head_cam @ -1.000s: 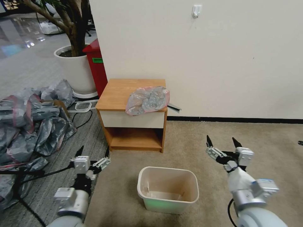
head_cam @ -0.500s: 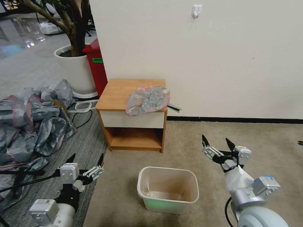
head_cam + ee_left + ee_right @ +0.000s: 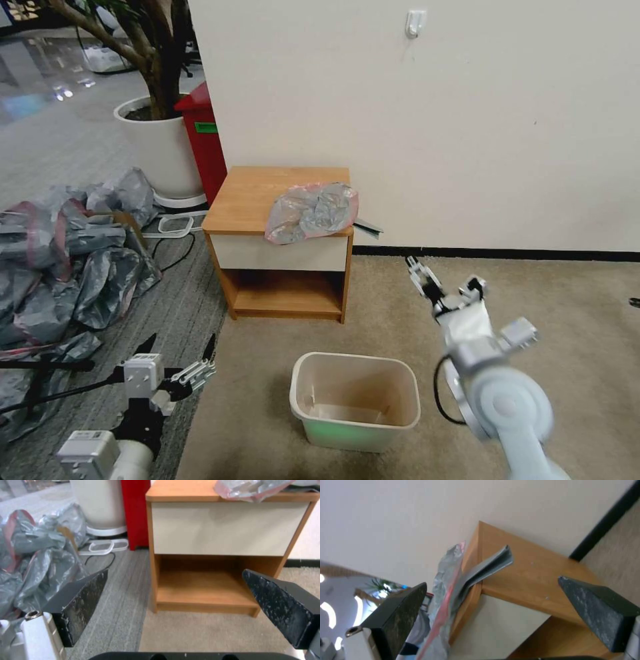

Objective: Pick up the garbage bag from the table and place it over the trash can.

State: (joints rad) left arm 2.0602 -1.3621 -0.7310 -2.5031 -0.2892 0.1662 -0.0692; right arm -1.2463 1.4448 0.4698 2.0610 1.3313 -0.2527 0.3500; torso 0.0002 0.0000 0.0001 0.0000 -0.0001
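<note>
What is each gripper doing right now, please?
Left gripper: open, empty, high over the floor left of the trash can.
Right gripper: open, empty, beside the table, short of the garbage bag.

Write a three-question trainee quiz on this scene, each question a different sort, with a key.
1. True or false: the garbage bag lies inside the trash can.
2. Multiple choice: which gripper is beside the table's right side? A) the left gripper B) the right gripper C) both
3. Fill in: the trash can stands on the ____ in front of the table.

Key
1. False. The bag lies on the table top, draped over its front right edge; nothing lines the trash can.
2. B. The right gripper, open, is up beside the table's right side; the left gripper, also open, sits high over the floor.
3. Carpet.
</note>
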